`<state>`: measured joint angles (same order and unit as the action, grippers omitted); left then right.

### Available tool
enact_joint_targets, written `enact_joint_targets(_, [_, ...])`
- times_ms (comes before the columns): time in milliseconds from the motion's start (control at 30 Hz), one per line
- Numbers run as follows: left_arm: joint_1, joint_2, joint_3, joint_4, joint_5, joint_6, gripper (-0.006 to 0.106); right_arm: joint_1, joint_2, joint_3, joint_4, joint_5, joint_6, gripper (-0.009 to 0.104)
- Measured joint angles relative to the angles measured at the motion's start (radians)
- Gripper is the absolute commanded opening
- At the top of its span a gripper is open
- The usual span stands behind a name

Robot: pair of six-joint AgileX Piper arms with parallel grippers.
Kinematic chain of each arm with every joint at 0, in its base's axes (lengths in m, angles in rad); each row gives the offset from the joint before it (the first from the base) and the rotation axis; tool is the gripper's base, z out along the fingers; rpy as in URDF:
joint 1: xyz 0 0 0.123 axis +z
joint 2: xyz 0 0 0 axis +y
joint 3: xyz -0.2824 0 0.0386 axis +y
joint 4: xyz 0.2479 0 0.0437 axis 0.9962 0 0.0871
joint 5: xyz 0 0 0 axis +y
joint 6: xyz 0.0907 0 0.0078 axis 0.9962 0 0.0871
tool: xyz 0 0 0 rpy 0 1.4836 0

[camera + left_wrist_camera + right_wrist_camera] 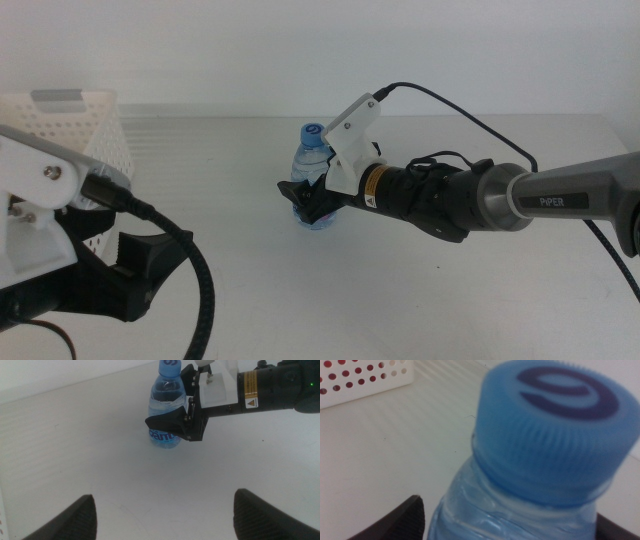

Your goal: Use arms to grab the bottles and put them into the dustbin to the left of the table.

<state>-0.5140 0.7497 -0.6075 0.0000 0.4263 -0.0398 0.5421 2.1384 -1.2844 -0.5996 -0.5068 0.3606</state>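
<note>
Right gripper [308,197] sits around the small blue-capped water bottle [317,180] near the middle of the table [450,290], its dark jaws on either side of the bottle's body. From my feeds I read them as opening around it, with the bottle standing upright. I keep the left gripper [162,515] high at the near left, jaws spread wide, just beside the white dustbin [75,130].

Plain white wall [250,50] behind; even, soft light; no window in view
</note>
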Motion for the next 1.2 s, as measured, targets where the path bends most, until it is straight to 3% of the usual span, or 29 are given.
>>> enact_joint_targets(300, [0.000, 0.000, 0.000, 0.000, 0.000, 0.000, 0.090, 0.000, -0.098, 0.100, -0.002, 0.034, 0.000, 0.095])
enact_joint_targets(767, [0.000, 0.000, 0.000, 0.000, 0.000, 0.000, 0.090, 0.000, -0.610, 0.482, 0.054, 0.064, 0.045, 0.095])
enact_joint_targets(1200, [0.000, 0.000, 0.000, 0.000, 0.000, 0.000, 0.090, 0.000, -0.969, 0.537, 0.093, 0.471, 0.089, 0.095])
